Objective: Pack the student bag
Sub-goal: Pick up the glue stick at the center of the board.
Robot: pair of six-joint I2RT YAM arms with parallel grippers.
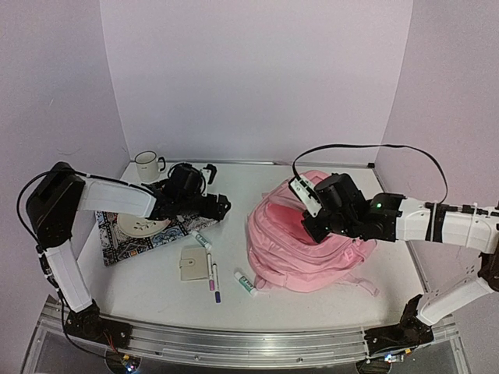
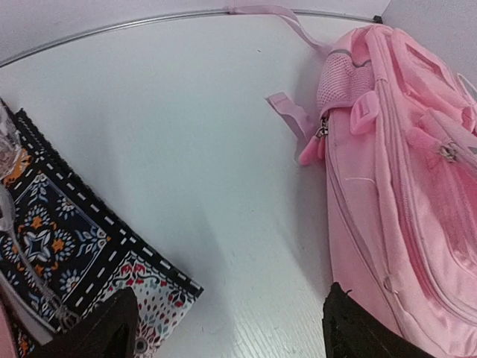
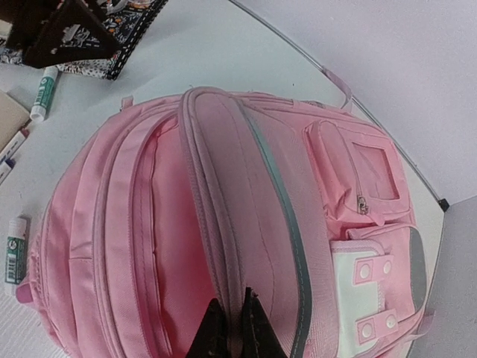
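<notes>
The student bag (image 1: 304,253) is a large pink backpack lying right of centre, its main compartment gaping. My right gripper (image 1: 316,226) sits on top of it. In the right wrist view that gripper (image 3: 237,307) is shut, pinching the zip-edged rim of the bag (image 3: 246,186) flap between its black fingertips. My left gripper (image 1: 221,207) hovers left of the bag, by the corner of a patterned mat. From the left wrist, the gripper (image 2: 229,302) stands open over bare table with nothing between its fingers; the bag (image 2: 402,186) lies to its right.
The patterned mat (image 1: 132,238) bears a plate (image 1: 140,226) at the left. A mug (image 1: 146,165) stands behind it. A beige wallet (image 1: 192,263), two markers (image 1: 214,276) and a green-and-white tube (image 1: 245,283) lie in front. Walls close in on three sides.
</notes>
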